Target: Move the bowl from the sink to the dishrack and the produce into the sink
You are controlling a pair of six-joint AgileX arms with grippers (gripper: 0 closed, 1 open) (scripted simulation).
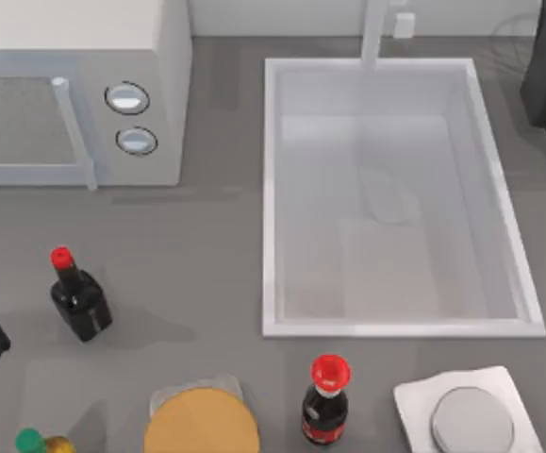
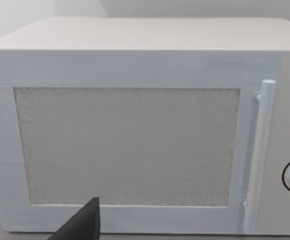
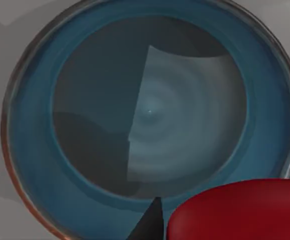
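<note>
Bowl (image 3: 150,120) looks rigid, thin-walled, slick; grip its rim. Produce (image 3: 237,210) seems light. Whether either end effector is released or clenched, I cannot tell.

Legible text: none found.
The red-capped bottle (image 1: 325,408) carries a red label, lettering too small to read; microwave (image 2: 134,125) front and its two dials (image 1: 127,98) show no readable marks.
</note>
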